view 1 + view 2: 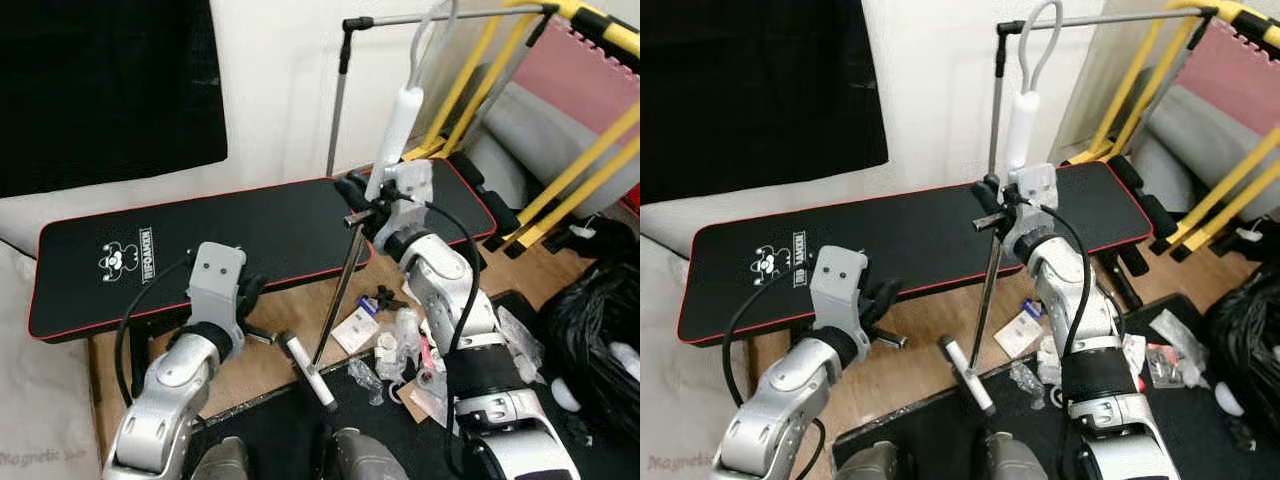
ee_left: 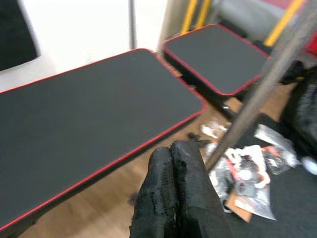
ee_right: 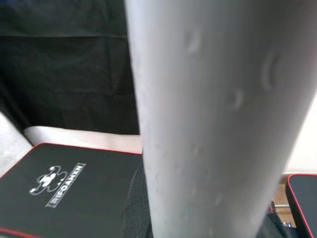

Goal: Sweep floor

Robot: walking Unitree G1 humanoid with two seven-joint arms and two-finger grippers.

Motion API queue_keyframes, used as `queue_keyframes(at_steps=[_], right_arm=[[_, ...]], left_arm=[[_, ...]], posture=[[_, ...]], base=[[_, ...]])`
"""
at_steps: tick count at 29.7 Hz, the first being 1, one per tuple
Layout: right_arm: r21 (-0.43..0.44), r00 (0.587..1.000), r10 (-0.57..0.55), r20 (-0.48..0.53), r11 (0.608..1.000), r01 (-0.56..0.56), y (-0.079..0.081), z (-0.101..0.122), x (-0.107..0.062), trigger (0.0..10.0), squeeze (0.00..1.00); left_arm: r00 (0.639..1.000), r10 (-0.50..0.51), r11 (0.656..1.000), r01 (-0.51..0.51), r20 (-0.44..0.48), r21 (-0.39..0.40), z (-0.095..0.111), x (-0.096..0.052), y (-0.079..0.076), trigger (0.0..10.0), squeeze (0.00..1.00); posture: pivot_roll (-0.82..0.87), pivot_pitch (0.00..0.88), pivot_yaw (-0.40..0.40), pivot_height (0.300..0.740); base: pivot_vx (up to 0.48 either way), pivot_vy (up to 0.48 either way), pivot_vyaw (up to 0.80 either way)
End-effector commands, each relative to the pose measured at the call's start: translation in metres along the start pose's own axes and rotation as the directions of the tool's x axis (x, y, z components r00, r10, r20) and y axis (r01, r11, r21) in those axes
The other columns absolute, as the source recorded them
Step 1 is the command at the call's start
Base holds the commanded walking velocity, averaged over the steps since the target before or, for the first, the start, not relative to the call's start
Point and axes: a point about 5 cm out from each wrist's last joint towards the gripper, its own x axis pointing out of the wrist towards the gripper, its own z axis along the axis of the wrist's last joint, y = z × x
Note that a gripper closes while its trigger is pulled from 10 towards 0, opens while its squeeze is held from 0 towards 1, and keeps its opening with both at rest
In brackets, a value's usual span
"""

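Right gripper (image 1: 992, 215) clamps the broom handle (image 1: 1024, 120) over the black bench (image 1: 890, 240); the litter (image 1: 400, 350) lies just beyond the bench's near edge. Left gripper (image 2: 173, 193), fingers pressed together, hangs idle. Short, low strokes should gather the litter.

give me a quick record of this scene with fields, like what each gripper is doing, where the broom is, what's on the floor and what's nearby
right gripper: shut on the broom, high on its handle, over the bench's front edge
left gripper: fingers pressed together, holding nothing, low in front of the bench
broom: white grip with loop at top, thin metal pole running down to the floor
litter: wrappers and plastic scraps on the wood floor and dark mat
bench: black pad, red trim, white logo
nearby: black bag on the robot's right
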Motion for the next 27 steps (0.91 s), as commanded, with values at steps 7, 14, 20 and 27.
queue_keyframes(at_steps=[7, 14, 20, 27], right_arm=[[-0.03, 0.995, 0.095, 0.019, 0.995, -0.094, 0.007, 0.005, 0.006, 10.0, 0.0], [-0.057, 0.962, 0.268, 0.046, 0.962, -0.266, 0.018, 0.014, 0.021, 10.0, 0.0], [-0.059, 0.938, 0.341, 0.062, 0.94, -0.337, 0.025, 0.02, 0.026, 10.0, 0.0], [-0.052, 0.931, 0.355, 0.087, 0.935, -0.352, 0.022, 0.029, 0.043, 10.0, 0.0]], left_arm=[[0.999, -0.033, 0.998, 0.033, 0.007, -0.044, 0.001, -0.006, -0.006, 10.0, 0.0], [0.996, -0.08, 0.994, 0.082, 0.028, -0.071, 0.007, -0.015, -0.01, 10.0, 0.0], [0.996, -0.091, 0.993, 0.092, 0.024, -0.077, 0.009, -0.02, -0.013, 10.0, 0.0], [0.994, -0.103, 0.989, 0.105, 0.027, -0.102, 0.015, -0.031, -0.018, 10.0, 0.0]], posture=[[-0.03, 0.244, -0.152, 0.74], [-0.01, 0.289, -0.151, 0.74], [0.01, 0.317, -0.158, 0.74], [0.02, 0.374, -0.161, 0.74]], base=[[0.0, 0.0, 0.0], [0.0, 0.0, 0.0], [0.0, 0.0, 0.0], [0.0, 0.0, 0.0]])
